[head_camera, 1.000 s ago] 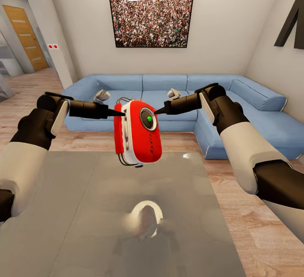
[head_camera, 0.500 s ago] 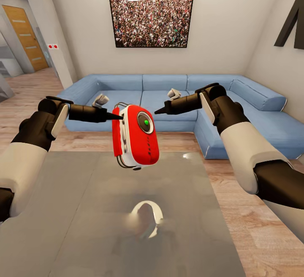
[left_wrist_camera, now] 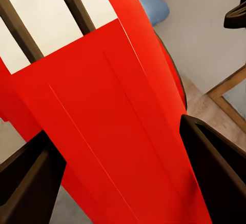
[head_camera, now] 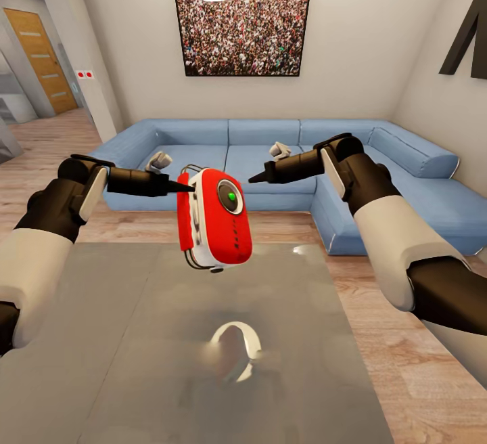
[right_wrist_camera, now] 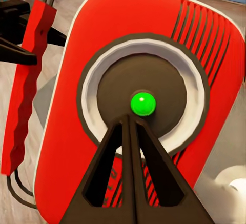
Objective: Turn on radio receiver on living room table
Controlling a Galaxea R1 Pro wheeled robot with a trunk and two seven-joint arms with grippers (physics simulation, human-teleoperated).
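The red-and-white radio receiver (head_camera: pixel 216 217) hangs upright in the air above the far edge of the glossy grey table (head_camera: pixel 135 336), its grey dial with green centre (head_camera: pixel 231 195) facing my right arm. My left gripper (head_camera: pixel 185 188) is shut on the radio's red side piece; its dark fingers (left_wrist_camera: pixel 215 167) flank the red surface (left_wrist_camera: pixel 118 111). My right gripper (head_camera: pixel 251 179) is shut to a point, a small gap away from the dial. In the right wrist view its tip (right_wrist_camera: pixel 128 120) sits just under the green centre (right_wrist_camera: pixel 142 103).
A blue corner sofa (head_camera: pixel 406 180) runs behind and to the right of the table, with two small white parts of my arms in front of it. A crowd photo (head_camera: pixel 242 28) hangs on the wall. Wood floor (head_camera: pixel 419 376) lies right of the table; a door (head_camera: pixel 42 58) stands far left.
My left gripper has carried the radio slightly left, away from the right gripper's tip, which touched the dial's rim a second ago. The right arm has barely moved.
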